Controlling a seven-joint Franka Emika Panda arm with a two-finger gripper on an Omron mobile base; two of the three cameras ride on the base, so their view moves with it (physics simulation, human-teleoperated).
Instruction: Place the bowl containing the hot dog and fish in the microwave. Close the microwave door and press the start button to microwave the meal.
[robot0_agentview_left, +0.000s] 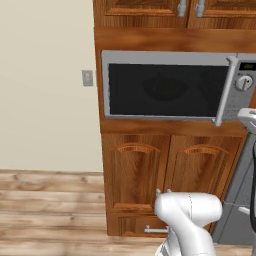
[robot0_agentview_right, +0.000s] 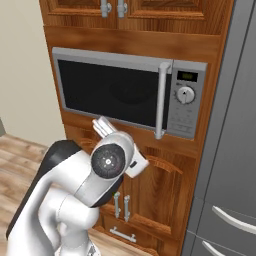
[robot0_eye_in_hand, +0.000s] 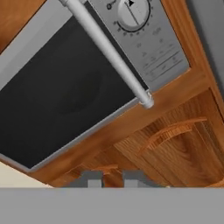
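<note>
The gripper (robot0_eye_in_hand: 113, 178) holds nothing, its jaws drawn near together. Above and ahead of them, the closed microwave door (robot0_eye_in_hand: 65, 92) looks rigid; its smooth bar handle (robot0_eye_in_hand: 107, 50) seems the natural hold, perhaps slippery.

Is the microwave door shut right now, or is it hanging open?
Shut. The microwave door sits flush in its frame, its handle right beside the control panel, with no gap showing.

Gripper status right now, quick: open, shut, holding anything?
Gripper: fingers nearly together with a narrow gap, nothing between them, held in front of the closed microwave door.
</note>
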